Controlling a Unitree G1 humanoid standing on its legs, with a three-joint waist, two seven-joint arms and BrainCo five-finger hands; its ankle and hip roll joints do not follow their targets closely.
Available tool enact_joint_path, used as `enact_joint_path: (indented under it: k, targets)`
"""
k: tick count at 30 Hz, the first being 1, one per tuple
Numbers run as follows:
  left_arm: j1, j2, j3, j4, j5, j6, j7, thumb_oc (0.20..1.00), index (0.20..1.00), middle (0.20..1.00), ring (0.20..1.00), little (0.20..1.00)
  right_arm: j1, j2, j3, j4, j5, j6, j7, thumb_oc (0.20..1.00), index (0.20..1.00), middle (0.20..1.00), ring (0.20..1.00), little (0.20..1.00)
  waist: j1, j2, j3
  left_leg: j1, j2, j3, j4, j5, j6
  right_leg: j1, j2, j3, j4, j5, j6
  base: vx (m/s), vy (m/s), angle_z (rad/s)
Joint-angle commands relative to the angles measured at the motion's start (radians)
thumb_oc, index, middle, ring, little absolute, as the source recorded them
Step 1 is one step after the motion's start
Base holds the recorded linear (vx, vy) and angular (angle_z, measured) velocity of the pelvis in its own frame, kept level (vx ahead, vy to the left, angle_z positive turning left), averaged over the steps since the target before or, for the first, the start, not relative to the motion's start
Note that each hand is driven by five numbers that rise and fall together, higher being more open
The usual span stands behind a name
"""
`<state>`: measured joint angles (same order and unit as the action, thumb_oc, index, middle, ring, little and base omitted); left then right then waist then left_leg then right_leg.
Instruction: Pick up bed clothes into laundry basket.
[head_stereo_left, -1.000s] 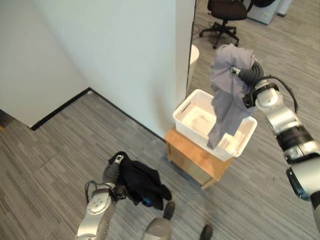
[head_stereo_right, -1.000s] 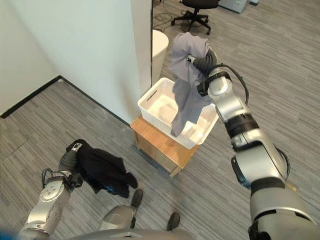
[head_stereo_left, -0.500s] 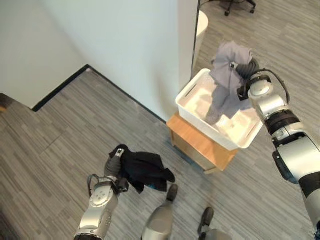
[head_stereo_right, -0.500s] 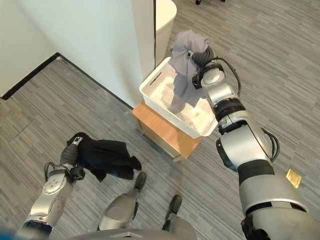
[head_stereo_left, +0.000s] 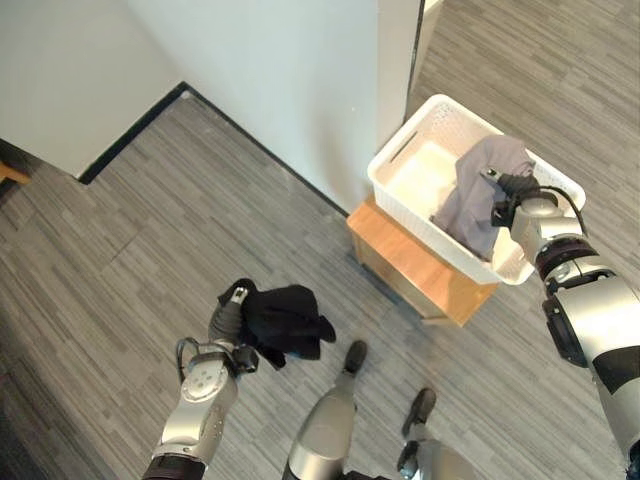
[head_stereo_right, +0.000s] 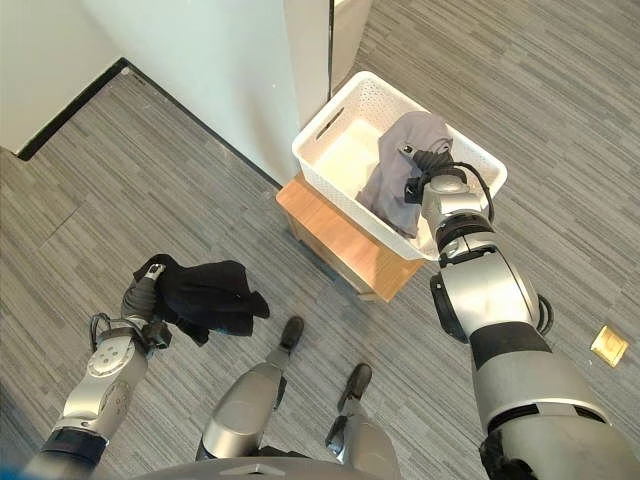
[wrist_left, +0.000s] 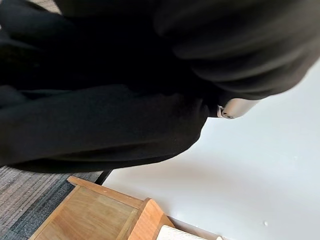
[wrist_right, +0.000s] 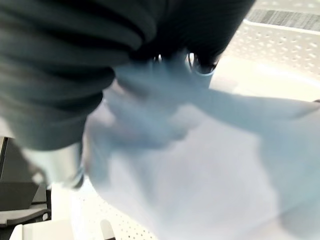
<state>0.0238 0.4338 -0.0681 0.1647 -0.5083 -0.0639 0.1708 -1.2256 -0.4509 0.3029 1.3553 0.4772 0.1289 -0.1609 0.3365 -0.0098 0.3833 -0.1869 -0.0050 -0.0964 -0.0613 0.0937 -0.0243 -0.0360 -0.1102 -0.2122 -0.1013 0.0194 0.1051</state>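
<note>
A white laundry basket (head_stereo_left: 425, 165) stands on a low wooden stand (head_stereo_left: 410, 265) beside a wall corner. A grey garment (head_stereo_left: 475, 195) lies bunched inside the basket, its top gathered at my right hand (head_stereo_left: 517, 187), which reaches in over the near right rim and is opening on the cloth. The same grey garment (wrist_right: 200, 165) spreads past the hand over the basket's perforated wall. Low on the left, my left hand (head_stereo_left: 228, 318) is shut on a black garment (head_stereo_left: 285, 320) that hangs above the floor. Black cloth (wrist_left: 100, 100) covers most of that hand's fingers.
A white wall (head_stereo_left: 270, 80) with a dark baseboard runs from the left to the corner right behind the basket. Grey plank floor lies open to the left and right of the stand. A small yellow piece (head_stereo_right: 607, 345) lies on the floor at the right.
My right hand has come down from above the basket, bringing the grey garment into it. The camera has tilted downward. The left hand still holds the black garment.
</note>
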Motion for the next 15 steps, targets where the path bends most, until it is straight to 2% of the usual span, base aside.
enact_joint_path:
  k: [1, 5, 8, 10, 12, 13, 15]
  targets:
    - [0.011, 0.039, 0.010, -0.078, -0.028, -0.053, 0.004, 0.200, 0.200, 0.200, 0.200, 0.200, -0.099, -0.022, 0.104, -0.082, -0.040, -0.054, -0.003, 1.000, 1.000, 1.000, 1.000, 1.000, 0.010, 0.000, -0.055, -0.002, 0.016, -0.036, -0.006, -0.002, -0.013, 0.031, -0.020, -0.007, 0.055, -0.044, 0.043, 0.01, 0.049, 0.00]
    - [0.013, 0.039, 0.037, -0.086, -0.025, -0.065, 0.026, 0.200, 0.200, 0.200, 0.200, 0.200, -0.132, 0.039, 0.223, -0.311, -0.159, -0.072, 0.007, 1.000, 1.000, 1.000, 1.000, 1.000, -0.022, -0.011, -0.063, 0.012, 0.019, -0.016, -0.009, -0.003, -0.014, 0.030, -0.022, 0.015, 0.059, -0.044, 0.040, -0.02, 0.042, -0.07]
    - [0.028, 0.036, 0.066, -0.098, -0.016, -0.073, 0.038, 0.200, 0.200, 0.200, 0.200, 0.200, -0.096, 0.036, 0.254, -0.560, -0.235, -0.076, 0.008, 1.000, 1.000, 1.000, 1.000, 1.000, -0.053, -0.016, -0.071, 0.027, 0.019, 0.002, -0.013, -0.007, -0.015, 0.032, -0.025, 0.029, 0.063, -0.046, 0.038, -0.03, 0.023, -0.19]
    - [0.029, 0.038, 0.083, -0.096, -0.006, -0.077, 0.043, 0.200, 0.200, 0.200, 0.200, 0.200, -0.052, 0.003, 0.264, -0.705, -0.278, -0.082, 0.043, 1.000, 1.000, 1.000, 1.000, 1.000, -0.071, -0.021, -0.081, 0.039, 0.019, 0.011, -0.015, -0.010, -0.016, 0.037, -0.028, 0.035, 0.065, -0.049, 0.038, -0.01, 0.008, -0.15]
    - [0.030, 0.041, 0.087, -0.097, -0.003, -0.078, 0.039, 0.200, 0.200, 0.200, 0.200, 0.200, -0.039, -0.018, 0.268, -0.733, -0.281, -0.082, 0.056, 1.000, 1.000, 1.000, 1.000, 1.000, -0.076, -0.022, -0.085, 0.042, 0.019, 0.012, -0.015, -0.012, -0.016, 0.040, -0.029, 0.036, 0.067, -0.050, 0.038, 0.00, 0.000, 0.00]
    - [0.026, 0.054, 0.095, -0.097, -0.001, -0.083, 0.030, 0.200, 0.200, 0.200, 0.200, 0.200, -0.031, -0.072, 0.309, -0.781, -0.290, -0.083, 0.111, 1.000, 1.000, 1.000, 1.000, 1.000, -0.084, -0.027, -0.094, 0.050, 0.019, 0.015, -0.015, -0.014, -0.017, 0.044, -0.031, 0.038, 0.071, -0.054, 0.038, -0.01, -0.011, -0.05]
    - [0.025, 0.066, 0.103, -0.099, 0.004, -0.084, 0.019, 0.200, 0.200, 0.200, 0.200, 0.200, -0.037, -0.123, 0.343, -0.801, -0.291, -0.080, 0.146, 1.000, 1.000, 1.000, 1.000, 1.000, -0.092, -0.027, -0.101, 0.061, 0.020, 0.018, -0.016, -0.016, -0.018, 0.052, -0.035, 0.038, 0.078, -0.057, 0.039, -0.02, -0.011, -0.07]
